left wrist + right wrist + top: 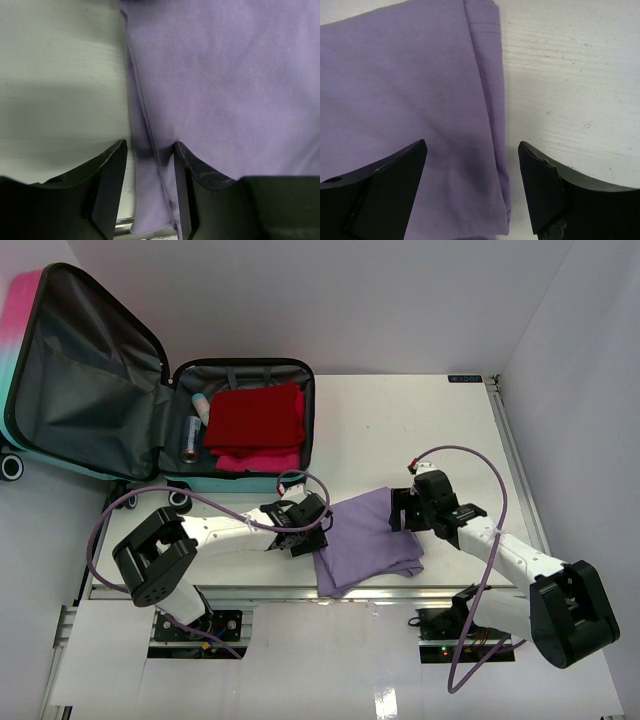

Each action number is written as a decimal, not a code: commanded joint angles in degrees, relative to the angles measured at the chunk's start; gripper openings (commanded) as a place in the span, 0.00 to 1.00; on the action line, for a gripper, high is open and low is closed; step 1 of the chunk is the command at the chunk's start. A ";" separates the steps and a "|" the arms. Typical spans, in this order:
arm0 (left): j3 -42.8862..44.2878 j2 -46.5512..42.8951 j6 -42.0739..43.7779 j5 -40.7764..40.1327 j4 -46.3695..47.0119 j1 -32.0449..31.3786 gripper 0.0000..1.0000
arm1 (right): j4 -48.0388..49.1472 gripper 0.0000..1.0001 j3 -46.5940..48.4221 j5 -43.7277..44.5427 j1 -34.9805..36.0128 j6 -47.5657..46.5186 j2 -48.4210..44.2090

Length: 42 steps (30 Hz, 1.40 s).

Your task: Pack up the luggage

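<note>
Two claws hang released at a folded purple garment (372, 540): the left gripper (150, 150) straddles its edge, the right gripper (472, 150) gapes over its hem. The luggage (90, 380) lies open beyond the left gripper.

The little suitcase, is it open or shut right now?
Open. The luggage has its lid swung back to the left with the dark lining showing, and a red cloth lies folded in the exposed lower half.

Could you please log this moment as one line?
left gripper: open astride purple cloth edge | right gripper: open astride cloth | luggage: open
</note>
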 commanded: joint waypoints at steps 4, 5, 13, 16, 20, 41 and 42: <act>0.49 -0.49 -0.68 -3.01 -1.09 -0.22 0.21 | 4.52 0.83 -1.84 -7.36 -0.48 -1.70 3.43; 0.49 -0.53 -0.51 -3.05 -1.09 -0.22 0.16 | 4.97 0.83 -2.08 -7.84 -0.48 -1.54 4.00; 0.68 -0.56 0.91 -4.76 -0.68 -0.22 0.00 | 6.51 0.75 -2.00 -9.46 -0.23 -0.19 10.66; 0.31 -0.63 1.18 -5.09 -0.40 -0.22 0.00 | 6.67 0.67 -1.73 -9.50 0.25 0.10 10.82; -0.23 -1.21 0.66 -6.03 -0.88 -0.20 0.02 | 6.24 0.65 -1.48 -9.16 0.57 0.10 10.38; 6.56 -2.46 5.91 -6.72 -3.78 -0.04 0.00 | 0.75 0.08 1.43 -1.85 4.41 2.53 3.16; 7.38 -2.81 7.43 -6.82 -3.82 -0.06 0.00 | -0.28 0.08 1.76 -0.84 4.82 2.80 2.24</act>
